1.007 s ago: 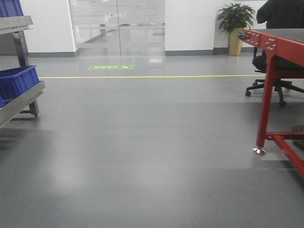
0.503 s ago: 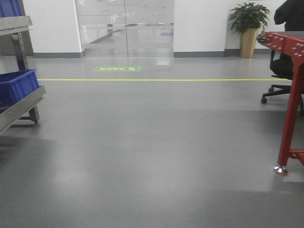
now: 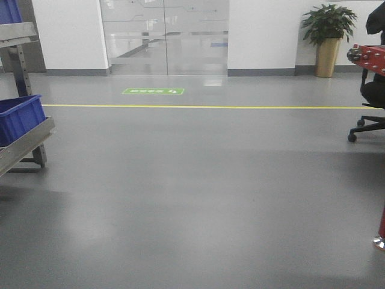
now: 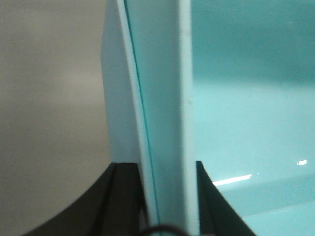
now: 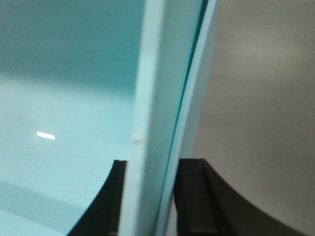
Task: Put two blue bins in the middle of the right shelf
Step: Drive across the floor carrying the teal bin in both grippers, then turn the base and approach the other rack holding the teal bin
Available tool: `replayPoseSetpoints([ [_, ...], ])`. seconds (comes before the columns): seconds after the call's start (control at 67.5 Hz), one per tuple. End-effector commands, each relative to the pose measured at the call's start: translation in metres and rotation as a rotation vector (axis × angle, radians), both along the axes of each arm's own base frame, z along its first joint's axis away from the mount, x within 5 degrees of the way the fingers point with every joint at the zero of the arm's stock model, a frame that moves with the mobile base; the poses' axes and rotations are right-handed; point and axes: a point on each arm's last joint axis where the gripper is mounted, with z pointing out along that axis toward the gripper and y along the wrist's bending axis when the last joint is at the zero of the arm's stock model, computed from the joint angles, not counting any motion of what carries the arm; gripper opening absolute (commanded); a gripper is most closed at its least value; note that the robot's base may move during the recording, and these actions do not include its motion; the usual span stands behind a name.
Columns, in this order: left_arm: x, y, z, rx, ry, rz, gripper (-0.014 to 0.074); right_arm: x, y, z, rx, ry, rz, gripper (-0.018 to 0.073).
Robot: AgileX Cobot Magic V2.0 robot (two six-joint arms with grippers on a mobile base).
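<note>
Observer: Floor (image 3: pixel 192 198) first: grey, glossy, most of front view. Next largest, pale sky-blue plastic tub (image 4: pixel 246 98), smooth wall and thick rim filling both wrist views.

Checker: Position of tub?

Observer: Held by one wall per arm, with grey floor visible past the outer face in each wrist view. Thin dark seam along the wall; unclear whether one tub or two nested.

Checker: Pincers?

Observer: Left gripper (image 4: pixel 165 196) narrowed onto the rim, black fingers (image 4: pixel 123 201) against either face. Right gripper (image 5: pixel 155 196) likewise, clamped on the other wall.

Checker: Remainder of front view, descending.

Observer: Frosted glass doors (image 3: pixel 165 36) at back. Brushed-steel rack (image 3: pixel 21 144) at left edge, with perforated upright and dark royal-blue crate (image 3: pixel 18 117) on its sloped tier. Red metal table frame (image 3: pixel 370 57) at right edge. Potted green plant (image 3: pixel 328 24) in gold planter against white wall. Yellow floor line (image 3: pixel 198 106); small green floor marking (image 3: pixel 153 91) just beyond it.
</note>
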Motion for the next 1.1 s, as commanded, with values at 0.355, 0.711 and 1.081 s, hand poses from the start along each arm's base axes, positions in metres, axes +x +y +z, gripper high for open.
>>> replayPoseSetpoints([
  [0.355,-0.0063,-0.0022,0.0183,-0.114,-0.094,-0.016,-0.0111,-0.0039,0.0011,0.0151,0.048,-0.100,0.012,-0.0153],
  [0.711,-0.0063,-0.0022,0.0183,-0.114,-0.094,-0.016,-0.0111,-0.0039,0.0011,0.0151,0.048,-0.100,0.012,-0.0153],
  [1.081,-0.0063,-0.0022,0.0183,-0.114,-0.094,-0.016,-0.0111,-0.0039,0.0011,0.0151,0.048,-0.100,0.012,-0.0153],
])
